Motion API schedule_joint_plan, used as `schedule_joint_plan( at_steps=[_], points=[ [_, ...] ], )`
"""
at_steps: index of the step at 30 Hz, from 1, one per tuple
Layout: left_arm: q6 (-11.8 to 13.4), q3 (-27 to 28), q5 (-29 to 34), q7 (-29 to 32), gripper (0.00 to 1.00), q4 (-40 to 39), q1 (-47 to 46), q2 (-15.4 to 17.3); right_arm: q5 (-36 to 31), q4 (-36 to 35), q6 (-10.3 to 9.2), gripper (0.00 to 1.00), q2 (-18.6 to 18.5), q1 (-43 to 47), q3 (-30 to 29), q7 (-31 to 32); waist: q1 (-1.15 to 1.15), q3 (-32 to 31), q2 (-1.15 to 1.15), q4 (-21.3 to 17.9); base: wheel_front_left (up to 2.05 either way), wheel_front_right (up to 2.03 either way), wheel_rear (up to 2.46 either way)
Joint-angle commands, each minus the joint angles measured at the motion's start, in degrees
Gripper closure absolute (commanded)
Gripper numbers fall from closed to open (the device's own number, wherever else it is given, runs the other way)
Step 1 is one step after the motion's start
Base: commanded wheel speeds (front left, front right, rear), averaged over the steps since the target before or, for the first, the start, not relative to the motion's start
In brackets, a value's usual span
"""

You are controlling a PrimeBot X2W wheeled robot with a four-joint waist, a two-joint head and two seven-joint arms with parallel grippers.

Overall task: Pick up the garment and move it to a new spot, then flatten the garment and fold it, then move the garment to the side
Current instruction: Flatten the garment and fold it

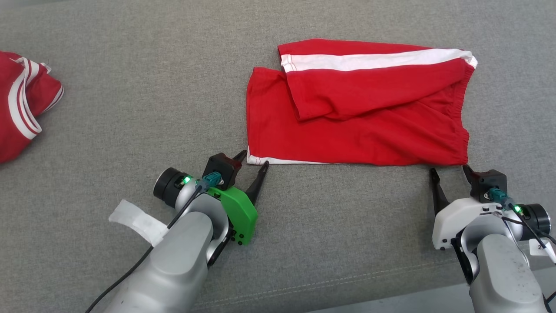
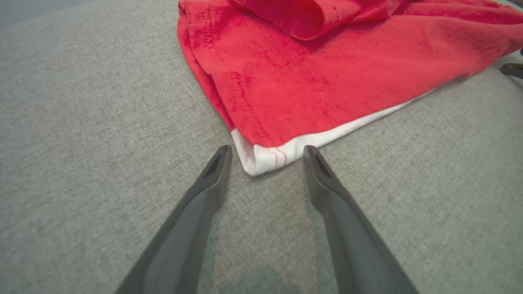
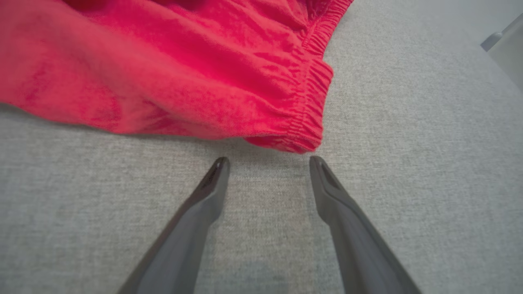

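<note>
shorts laid out, both grippers at the near corners, folding not finished

nearest to the robot, the left gripper [image 1: 254, 158] stands at the near left corner of the red cloth shorts [image 1: 356, 130], which have a white side stripe and a gathered elastic waistband. its two dark fingers are spread apart, and the white hem corner lies between the tips. nothing is pinched yet. the right gripper [image 1: 448, 169] stands at the near right corner of the shorts, just before the elastic waistband. its fingers are also spread wide, and the tips are close to the cloth but not around it.

the shorts lie on the grey woven upholstery surface [image 1: 130, 108], directly beyond both grippers. the near layer is mostly flat. on the far half, one leg is turned over the other and lies a little crooked, with the white stripe along the far edge.

to the far left of the shorts, well apart from them, there is a crumpled red garment with white stripes [image 1: 21, 104].

my judgement: the moving to a new spot seems done, and the flattening is nearly done. the fold is either only begun or not yet tidy. what is left is to take the two near corners, to complete the fold, and then to carry the shorts to the side.
</note>
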Motion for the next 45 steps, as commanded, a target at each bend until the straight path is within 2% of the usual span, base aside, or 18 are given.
schedule_joint_plan(
  at_steps=[1, 2, 6, 9, 10, 13, 14, 15, 19, 24, 31, 35, 39, 45],
  points=[
    [-0.1, -0.3, -0.6, -0.4, 0.53, 0.3, -1.1, 0.1, -0.4, 0.7, -0.08, 0.00, -0.3, -0.8, -0.1, -0.4, 0.00, 0.1, 0.00, 0.0, 0.00, 0.00, 0.00],
    [-0.1, -0.7, -0.6, -0.7, 0.63, 0.7, -1.6, 0.1, -1.1, 1.4, -0.08, 0.00, -0.5, -1.3, 0.2, -0.7, 0.00, 0.3, 0.00, 0.0, 0.00, 0.00, 0.00],
    [-0.1, -1.4, -1.1, -1.1, 0.78, 1.2, -2.2, 0.0, -2.3, 2.8, -0.07, 0.00, -1.1, -2.6, 1.8, -1.6, 0.00, 0.7, 0.00, 0.1, 0.00, 0.00, 0.00],
    [-0.1, -1.8, -1.4, -1.4, 0.97, 1.5, -2.7, 0.0, -2.7, 3.1, -0.08, 0.00, -1.5, -3.5, 2.4, -3.3, 0.00, 1.0, 0.00, 0.2, 0.00, 0.00, 0.00],
    [-0.1, -1.9, -1.4, -1.5, 1.00, 1.6, -2.7, 0.0, -2.7, 3.0, -0.08, 0.00, -1.6, -3.8, 2.8, -4.0, 0.00, 1.0, 0.00, 0.2, 0.00, 0.00, 0.00],
    [-0.1, -2.3, -1.9, -1.8, 1.00, 1.8, -2.8, 0.0, -1.9, 3.4, -0.08, 0.00, -2.1, -4.0, 4.3, -5.3, 0.00, 0.9, 0.00, 0.3, 0.00, 0.00, 0.00],
    [-0.1, -2.4, -2.0, -1.8, 1.00, 1.9, -2.8, 0.0, -1.7, 3.6, -0.08, 0.12, -2.2, -4.1, 4.7, -5.5, 0.00, 0.9, 0.00, 0.3, 0.00, 0.00, 0.00],
    [-0.1, -2.5, -2.1, -1.9, 1.00, 1.9, -2.8, 0.0, -1.6, 3.6, -0.08, 0.35, -2.5, -4.1, 5.1, -5.8, 0.00, 0.9, 0.00, 0.3, 0.00, 0.00, 0.00],
    [-0.1, -2.7, -2.6, -2.2, 1.00, 2.2, -2.9, 0.0, -1.1, 3.5, -0.08, 1.00, -3.1, -4.3, 5.6, -6.7, 0.00, 0.6, 0.00, 0.4, 0.00, 0.00, 0.00],
    [0.2, -2.2, -3.4, -2.6, 1.00, 1.7, -2.8, 0.0, -0.3, 3.0, -0.08, 1.00, -3.8, -2.8, 6.0, -7.2, 0.00, -0.5, 0.00, 0.7, 0.00, 0.00, 0.00],
    [1.1, 0.1, -4.5, -2.7, 1.00, -1.3, -1.7, 0.3, 4.1, -0.9, -0.07, 1.00, -6.1, -0.9, 9.7, -6.0, 0.00, -3.0, 0.00, 1.6, 0.00, 0.00, 0.00],
    [2.0, 2.6, -4.9, -2.7, 1.00, -4.9, -0.2, 1.6, 9.4, -6.5, -0.08, 1.00, -9.5, 0.2, 14.0, -2.2, 0.00, -4.9, 0.00, 2.2, 0.00, 0.00, 0.00],
    [3.6, 5.7, -5.3, -2.7, 1.00, -9.2, 1.2, 3.0, 14.3, -13.7, -0.08, 1.00, -12.5, 0.4, 15.8, 2.3, 0.00, -6.7, 0.00, 2.5, 0.00, 0.00, 0.00],
    [5.5, 9.5, -5.5, -2.7, 1.00, -14.2, 0.8, 5.4, 22.7, -23.1, -0.08, 1.00, -15.8, -1.3, 20.4, 10.6, 0.00, -8.3, 0.00, 3.0, 0.00, 0.00, 0.00]
  ],
)
